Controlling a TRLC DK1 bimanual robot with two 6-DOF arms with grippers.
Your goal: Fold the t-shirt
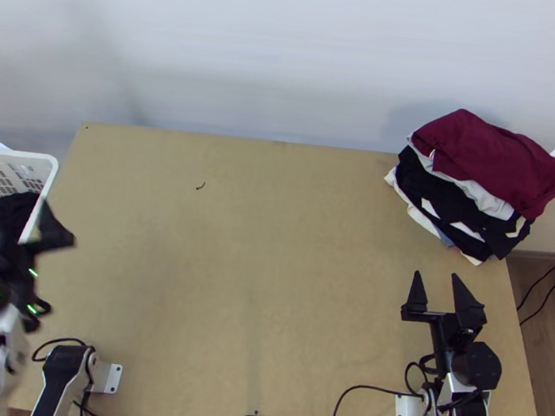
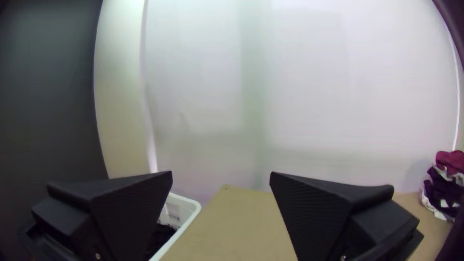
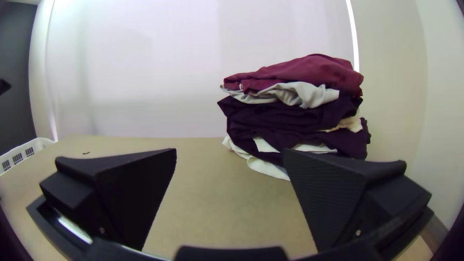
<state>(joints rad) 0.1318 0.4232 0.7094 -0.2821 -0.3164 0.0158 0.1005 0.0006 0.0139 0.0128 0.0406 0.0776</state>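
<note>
Had clothes pile [image 1: 489, 163] at counter's [image 1: 230, 282] far right corner, dark cloth [image 1: 9, 211] in basket [image 1: 21, 155], seemingly all folding left. Held left end effector [image 2: 221, 172] and right end effector [image 3: 229, 149] wide.

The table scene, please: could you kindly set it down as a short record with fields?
table: light wood
stack: clothes in layers, far right of table
top layer: burgundy cloth, bunched
basket: white, at table's left edge
basket contents: dark cloth
left gripper: near the basket, jaws apart, nothing between
right gripper: on the near side of the stack, jaws apart, nothing between
t-shirt: cannot tell which garment
</note>
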